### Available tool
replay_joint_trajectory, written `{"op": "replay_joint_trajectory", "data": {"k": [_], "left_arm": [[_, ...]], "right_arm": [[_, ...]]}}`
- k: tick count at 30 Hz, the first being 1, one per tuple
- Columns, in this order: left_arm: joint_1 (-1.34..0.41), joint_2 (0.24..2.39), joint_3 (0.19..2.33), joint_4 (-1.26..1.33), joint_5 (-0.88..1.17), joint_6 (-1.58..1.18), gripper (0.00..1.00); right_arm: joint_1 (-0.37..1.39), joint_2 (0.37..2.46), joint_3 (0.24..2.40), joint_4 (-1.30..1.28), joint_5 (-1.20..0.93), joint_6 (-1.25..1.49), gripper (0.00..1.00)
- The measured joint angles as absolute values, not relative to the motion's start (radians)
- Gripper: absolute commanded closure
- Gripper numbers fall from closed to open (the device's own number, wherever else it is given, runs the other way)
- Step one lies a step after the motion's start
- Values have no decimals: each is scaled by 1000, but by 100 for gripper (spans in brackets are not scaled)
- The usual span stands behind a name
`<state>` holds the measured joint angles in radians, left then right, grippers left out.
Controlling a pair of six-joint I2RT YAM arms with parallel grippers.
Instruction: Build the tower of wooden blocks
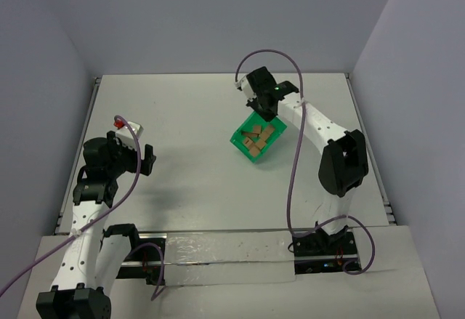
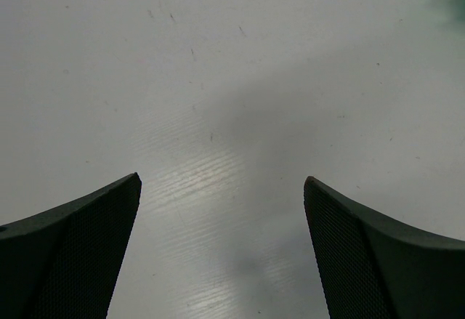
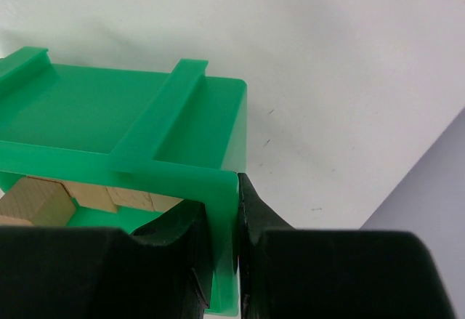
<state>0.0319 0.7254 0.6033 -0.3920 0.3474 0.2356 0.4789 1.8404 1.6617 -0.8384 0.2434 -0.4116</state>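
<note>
Right pincer (image 3: 221,232) clamping bin (image 3: 109,112) wall, wooden cubes (image 3: 40,201) just inside, left pincer (image 2: 222,179) parted

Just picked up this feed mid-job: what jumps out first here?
The bright green bin stands out at centre-right of the table, its wall pinched in the right claw, with wood blocks lying loose inside. The left claw hangs open over the table's left side, holding nothing.

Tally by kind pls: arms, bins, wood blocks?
arms: 2 (left arm, right arm)
green bin: 1
wood blocks: at least 4 showing, heaped in the bin; exact count unclear
total: at least 7
</note>
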Motion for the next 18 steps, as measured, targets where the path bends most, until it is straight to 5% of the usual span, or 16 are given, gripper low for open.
{"op": "replay_joint_trajectory", "data": {"k": [18], "left_arm": [[32, 731, 603, -385, 340, 223, 1]], "right_arm": [[761, 1803, 1371, -307, 747, -498, 100]]}}
